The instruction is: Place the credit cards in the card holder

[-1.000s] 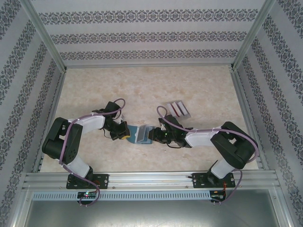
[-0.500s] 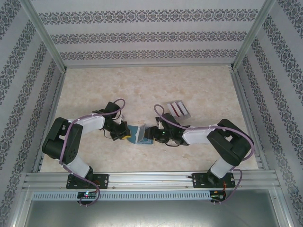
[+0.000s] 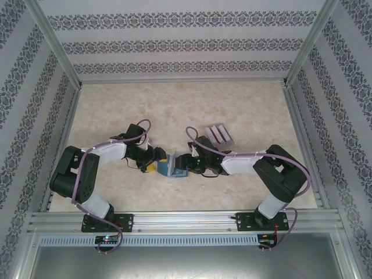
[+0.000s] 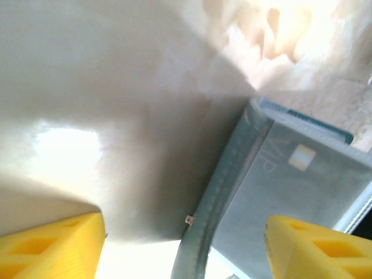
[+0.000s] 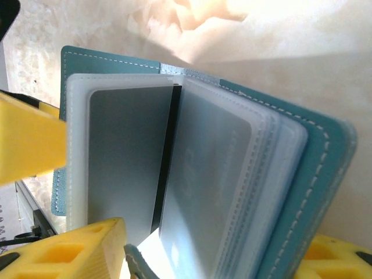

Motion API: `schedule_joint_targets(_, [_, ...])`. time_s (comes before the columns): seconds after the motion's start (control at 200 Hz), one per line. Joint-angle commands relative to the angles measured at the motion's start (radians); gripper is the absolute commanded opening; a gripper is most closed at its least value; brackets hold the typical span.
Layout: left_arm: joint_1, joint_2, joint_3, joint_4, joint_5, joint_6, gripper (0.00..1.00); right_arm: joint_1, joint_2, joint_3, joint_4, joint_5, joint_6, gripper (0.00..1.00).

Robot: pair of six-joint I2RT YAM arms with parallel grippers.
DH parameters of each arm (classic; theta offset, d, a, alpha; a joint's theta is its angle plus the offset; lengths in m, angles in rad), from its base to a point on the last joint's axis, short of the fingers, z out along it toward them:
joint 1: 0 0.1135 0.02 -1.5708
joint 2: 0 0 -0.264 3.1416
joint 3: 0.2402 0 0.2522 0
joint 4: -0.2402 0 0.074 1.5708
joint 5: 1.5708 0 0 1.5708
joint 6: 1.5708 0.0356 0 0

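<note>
The teal card holder lies open on the table between both grippers. My left gripper is open around the holder's left cover, and a pale card marked VIP sits in a clear sleeve beside it. My right gripper is open, its yellow fingers straddling the clear sleeves and the right cover. A grey card sits in the leftmost sleeve. Red credit cards lie on a grey block behind the right arm.
The grey ribbed block sits just behind the right forearm. The left gripper's yellow finger presses against the holder's left side in the right wrist view. Aluminium frame rails and patterned walls enclose the marble table.
The right gripper has slid left until its fingers are around the holder's sleeves. The left gripper has opened. The holder now looks narrower between them.
</note>
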Motion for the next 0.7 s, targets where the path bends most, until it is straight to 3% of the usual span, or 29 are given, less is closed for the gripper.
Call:
schedule_joint_targets(0.0, [0.016, -0.001, 0.023, -0.020, -0.023, 0.025, 0.82, -0.007, -0.048, 0.032, -0.018, -0.026, -0.043, 0.57])
schedule_joint_targets(0.09, [0.016, 0.004, 0.029, -0.010, -0.014, 0.027, 0.85, -0.007, -0.061, 0.030, -0.011, -0.024, -0.047, 0.52])
schedule_joint_targets(0.18, [0.016, 0.014, 0.042, -0.008, 0.004, 0.035, 0.86, -0.006, -0.068, 0.020, 0.020, -0.028, -0.041, 0.37])
schedule_joint_targets(0.31, [0.017, 0.019, 0.053, -0.027, -0.010, 0.054, 0.87, -0.003, -0.070, 0.020, 0.034, -0.028, -0.040, 0.30])
schedule_joint_targets(0.37, [0.016, 0.019, 0.056, -0.042, -0.023, 0.064, 0.87, -0.003, -0.070, 0.023, 0.035, -0.031, -0.042, 0.30])
schedule_joint_targets(0.445, [0.016, 0.024, 0.060, -0.054, -0.032, 0.073, 0.87, -0.002, -0.072, 0.027, 0.039, -0.038, -0.046, 0.37])
schedule_joint_targets(0.694, [0.017, 0.022, 0.052, -0.042, -0.042, 0.063, 0.88, -0.001, -0.099, 0.021, 0.057, -0.029, -0.058, 0.36])
